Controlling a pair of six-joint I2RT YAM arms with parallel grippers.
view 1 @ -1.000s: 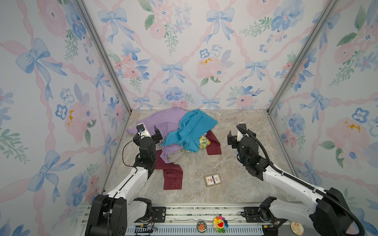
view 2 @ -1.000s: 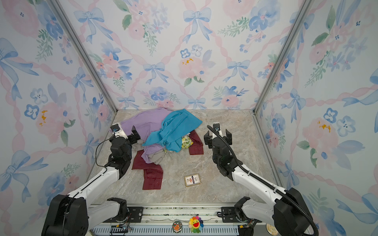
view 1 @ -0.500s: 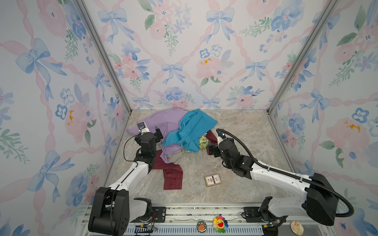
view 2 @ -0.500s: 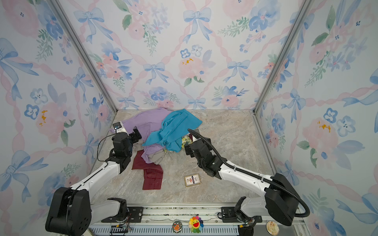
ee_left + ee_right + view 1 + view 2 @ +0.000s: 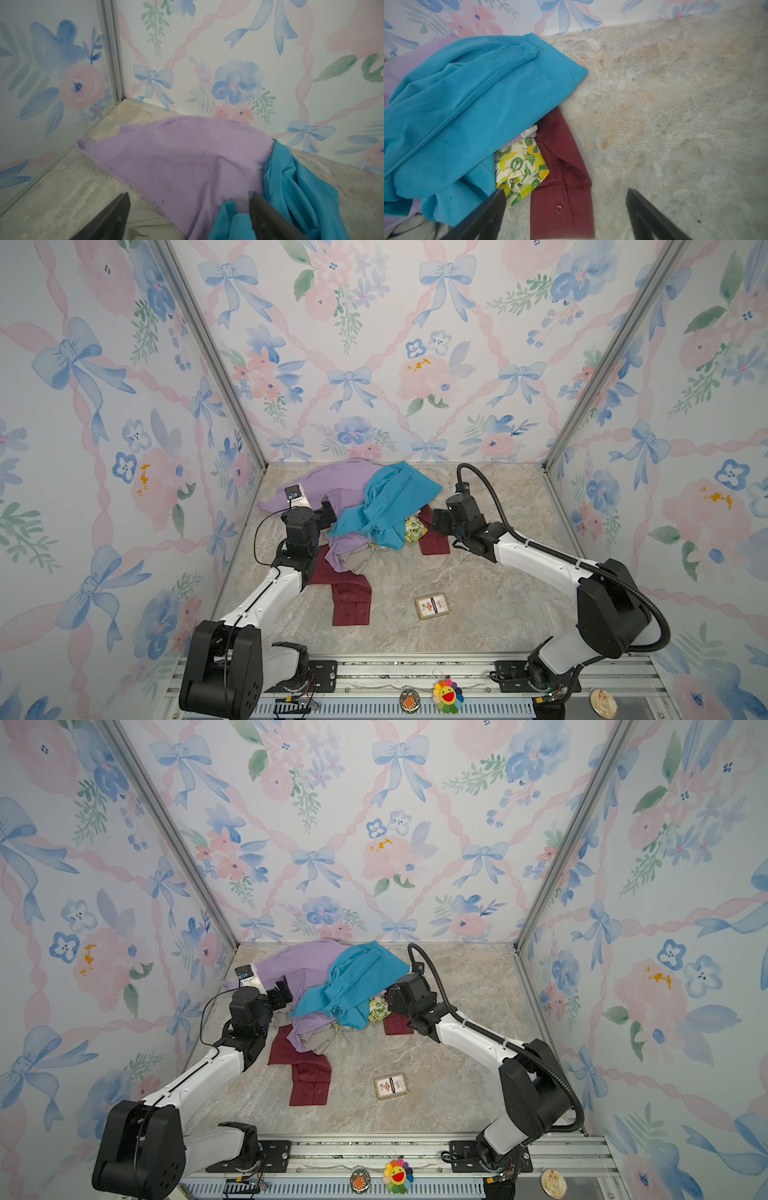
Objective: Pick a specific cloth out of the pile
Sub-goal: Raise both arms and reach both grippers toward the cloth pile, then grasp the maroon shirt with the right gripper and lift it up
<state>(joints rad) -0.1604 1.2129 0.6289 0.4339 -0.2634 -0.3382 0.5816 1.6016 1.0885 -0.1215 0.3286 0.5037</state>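
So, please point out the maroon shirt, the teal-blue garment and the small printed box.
maroon shirt (image 5: 566, 216): right wrist view, on the buttoned cuff.
teal-blue garment (image 5: 390, 506): in a top view, on its broad upper fold.
small printed box (image 5: 432, 606): in a top view, on its top face.

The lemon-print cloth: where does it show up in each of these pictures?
In a top view: the lemon-print cloth peeks out at the right edge of the blue garment.
In a top view: the cloth again, beside the dark red cuff.
Left wrist view: not in it.
Right wrist view: between blue garment and cuff, at.
Shared landmark: the blue garment, in all four.
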